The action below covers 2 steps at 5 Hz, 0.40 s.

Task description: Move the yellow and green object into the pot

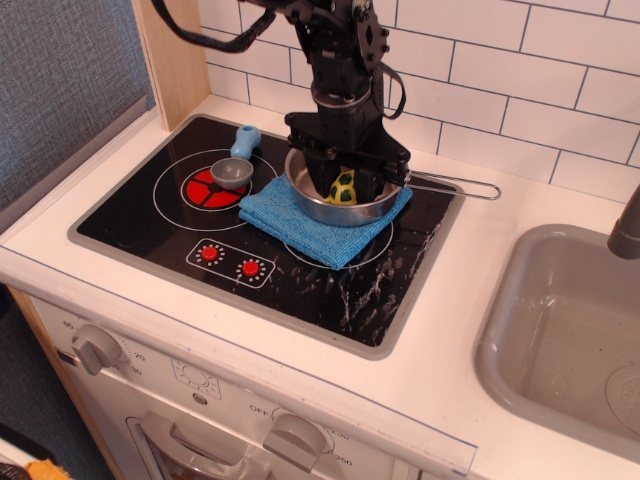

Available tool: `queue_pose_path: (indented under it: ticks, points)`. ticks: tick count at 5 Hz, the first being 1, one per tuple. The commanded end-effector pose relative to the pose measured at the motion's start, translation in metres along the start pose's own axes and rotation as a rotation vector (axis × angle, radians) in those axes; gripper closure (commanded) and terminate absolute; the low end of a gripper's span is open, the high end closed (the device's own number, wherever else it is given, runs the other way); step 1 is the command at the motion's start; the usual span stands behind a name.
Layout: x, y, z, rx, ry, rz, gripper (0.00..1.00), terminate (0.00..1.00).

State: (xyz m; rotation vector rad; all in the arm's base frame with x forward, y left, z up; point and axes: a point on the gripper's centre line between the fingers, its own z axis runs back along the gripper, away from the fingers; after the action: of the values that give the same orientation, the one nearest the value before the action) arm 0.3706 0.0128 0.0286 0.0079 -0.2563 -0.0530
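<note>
In the upper middle of the frame, the turtle (pixel 343 187) sits low inside the pot (pixel 322 207), directly between the gripper's (pixel 345 186) fingers, which look closed on it.

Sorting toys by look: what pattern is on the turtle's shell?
Yellow shell with dark green spots, shown in the only view, observation.image.

To my side I see a grey scoop (pixel 233 172) on the red burner (pixel 206 187), a blue cloth (pixel 300 222) beside it, and a grey sink (pixel 560 340).

The black gripper (pixel 343 183) fills the shiny steel pot (pixel 308 196); the grey blue-handled scoop (pixel 235 165) blocks the left; the front hob (pixel 330 290) lies open.
</note>
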Motion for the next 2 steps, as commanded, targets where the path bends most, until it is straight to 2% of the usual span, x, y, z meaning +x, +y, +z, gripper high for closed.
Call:
queue_pose_path:
  ticks: [1,2]
  points:
    - [0.0091,0.0072,0.0294,-0.018,-0.073,0.034,0.00,0.00]
    - [0.0165,0.0145,0.0373,0.004,-0.092,0.038,0.00,0.00]
